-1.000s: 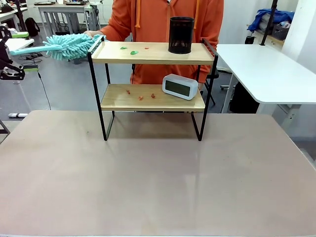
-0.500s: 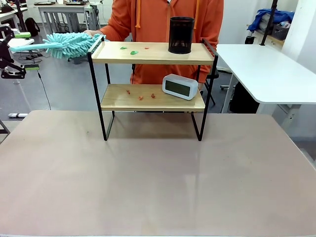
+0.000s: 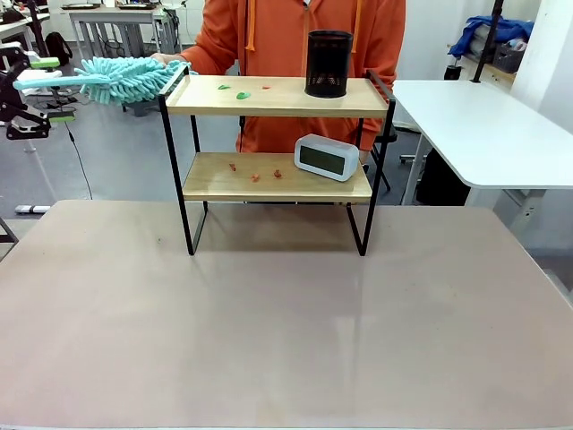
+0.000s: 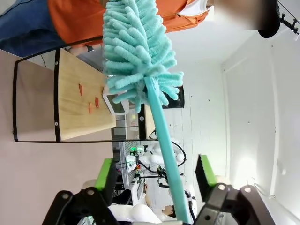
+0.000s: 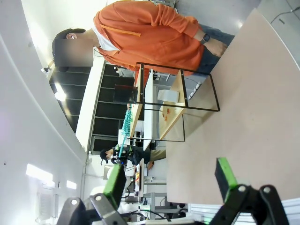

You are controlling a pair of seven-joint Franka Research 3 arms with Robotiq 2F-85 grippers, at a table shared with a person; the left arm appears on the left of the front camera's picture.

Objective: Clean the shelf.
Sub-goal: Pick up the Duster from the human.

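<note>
so the shelf (image 3: pixel 286 98) stands on the table (image 3: pixel 269 340), left gripper (image 3: pixel 49 88) just off its left end at top-board height, jaws apart around the teal duster (image 3: pixel 125 79) handle, right gripper (image 5: pixel 171 180) open too

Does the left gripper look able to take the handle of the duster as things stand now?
Probably yes. The duster handle lies between the open jaws of the left gripper, with nothing in between. The person's hand seems to hold up the fluffy end beside the shelf.

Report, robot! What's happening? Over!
Left end effector open around duster handle; right end effector open. Shelf: scraps on both boards. Cup, clock in the way.
</note>
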